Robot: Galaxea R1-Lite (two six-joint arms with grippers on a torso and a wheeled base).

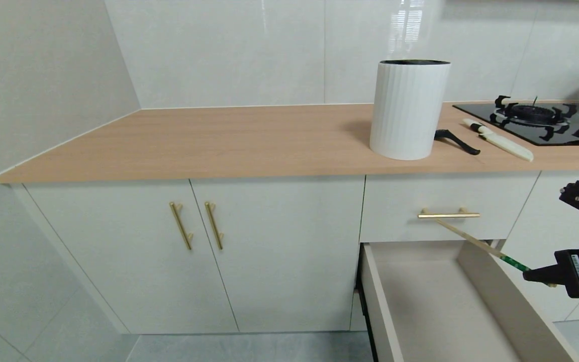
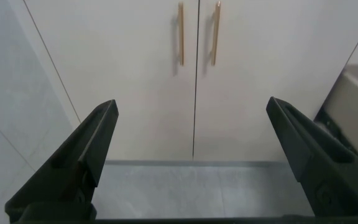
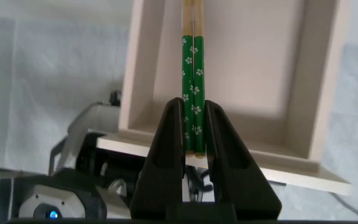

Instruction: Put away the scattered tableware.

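**Inspector:** Any writing that can be read?

**Assistant:** There is a white label (image 1: pixel 577 274) on the right gripper (image 1: pixel 532 274) with a barcode and print, too small to read.

**Inspector:** State of the tools?

**Assistant:** The right gripper's jaws are narrow, clamped on a pair of chopsticks (image 1: pixel 475 244) at their green end. The left gripper (image 2: pixel 191 109) stands wide, facing the cabinet doors (image 2: pixel 247 81).

**Inspector:** Where do the chopsticks lie?

**Assistant:** In the head view they slant up from the gripper, crossing above the right wall of the open drawer (image 1: pixel 376 301) towards the brass handle (image 1: pixel 449 215) above it. The right wrist view adds white flowers on the green ends and bare wooden shafts running out over the drawer's interior.

**Inspector:** Other tableware?

**Assistant:** On the counter (image 1: pixel 219 141) a cream knife (image 1: pixel 500 142) and a black-handled utensil (image 1: pixel 458 141) lie between the white ribbed canister (image 1: pixel 409 110) and the hob (image 1: pixel 536 120). The utensil is just beside the canister.
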